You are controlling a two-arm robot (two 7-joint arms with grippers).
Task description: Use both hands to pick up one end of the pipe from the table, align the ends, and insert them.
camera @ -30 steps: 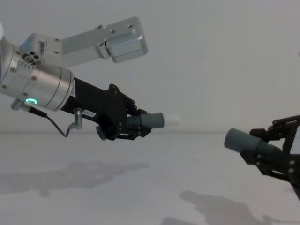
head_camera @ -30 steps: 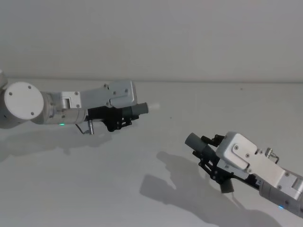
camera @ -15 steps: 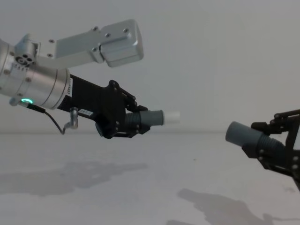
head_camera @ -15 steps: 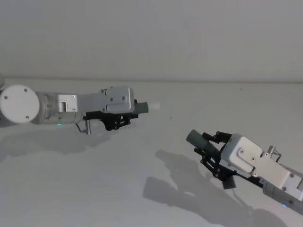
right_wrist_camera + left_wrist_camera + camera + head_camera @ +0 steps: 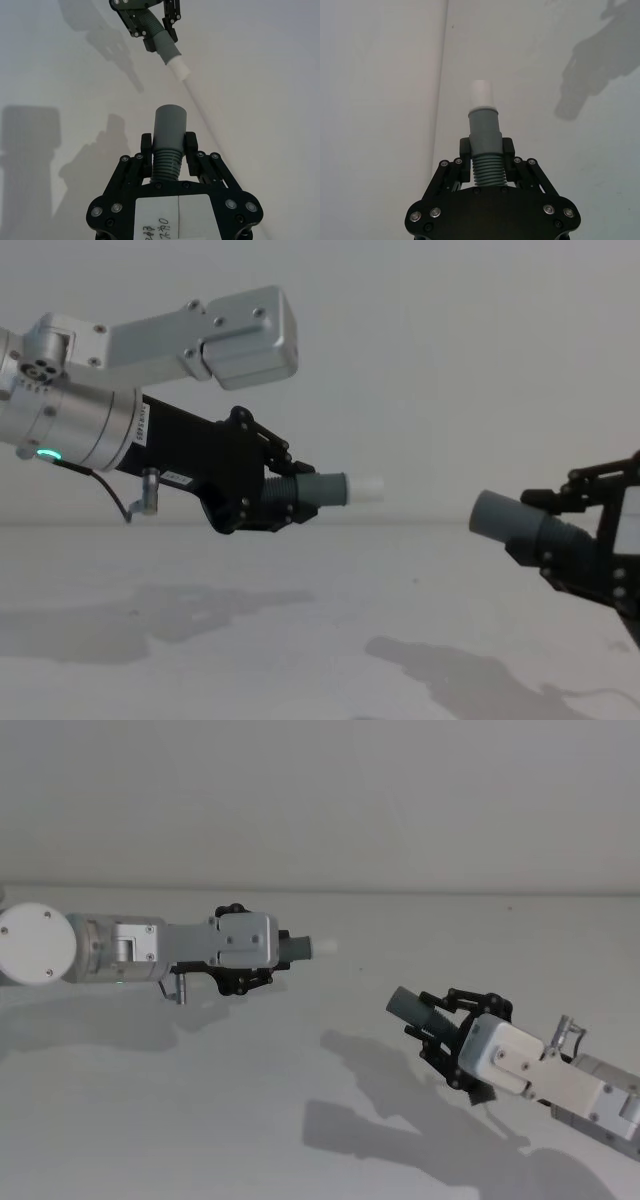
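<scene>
Robotics lab test rig, I'd say: plain matte white tabletop (image 5: 200, 1120) running back to a pale wall (image 5: 320, 800), with a left robot arm (image 5: 130, 945) and a right robot arm (image 5: 565, 1078) over it.

Plain pale wall (image 5: 400, 800), matte white table (image 5: 150, 1120) below it, soft grey shadows (image 5: 370, 1120)

I see the narrow-tipped piece (image 5: 325, 490) left, above the table (image 5: 300, 650); the wide-mouthed piece (image 5: 508, 522) right, lower, well apart.
</scene>
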